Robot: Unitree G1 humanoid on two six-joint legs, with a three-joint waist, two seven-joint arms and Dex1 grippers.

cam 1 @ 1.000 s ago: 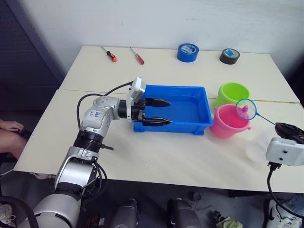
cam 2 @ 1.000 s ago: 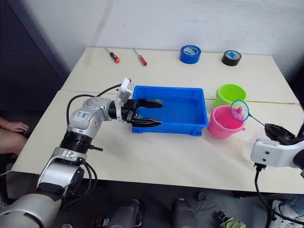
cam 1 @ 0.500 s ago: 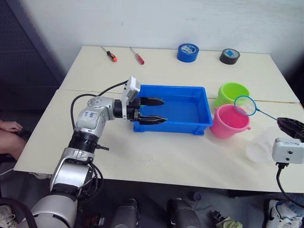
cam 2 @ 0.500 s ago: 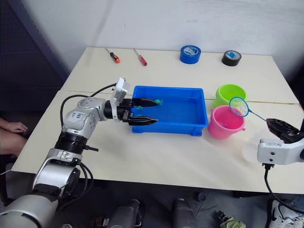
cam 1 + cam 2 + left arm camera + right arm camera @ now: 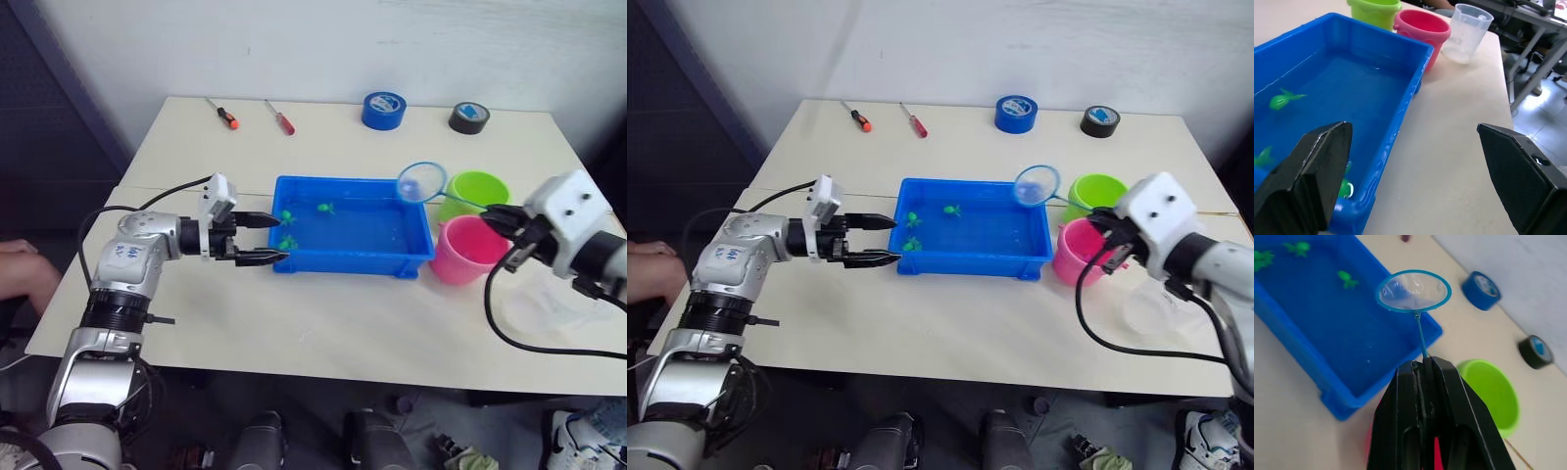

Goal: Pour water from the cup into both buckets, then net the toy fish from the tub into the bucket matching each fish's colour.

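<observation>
Scene: As the netting stage of the task runs, the right gripper [image 5: 1422, 369] is clamped on the thin handle of the net [image 5: 422, 182], whose empty hoop hangs ahead of its fingertips, above the far right corner of the tub [image 5: 333, 262].
Left gripper: The left gripper [image 5: 265, 239] hovers with its 2 fingers spread apart at the tub's left end, gripping nothing; the blue rim lies just ahead of its tips.
Fish: 3 green toy fish [image 5: 322, 208] show in the water, all in the tub's left half, nearer the left gripper than the net. No pink fish can be made out in the tub.
Buckets: The green bucket [image 5: 476, 189] sits just beyond the right gripper, the pink bucket [image 5: 464, 250] just beneath and before it, both beside the tub's right end.
Cup: The cup [image 5: 1466, 32] stands in front of the right gripper, to the right of the pink bucket.
Step in hand: Judged as carrying the net back for a green fish.
Doing it well: Lower the hoop tilted, slide it under 1 fish, lift level and slowly, then carry it to the green bucket, not the nearer pink one.
Risk: The handle is thin and could twist in the grip.
</observation>
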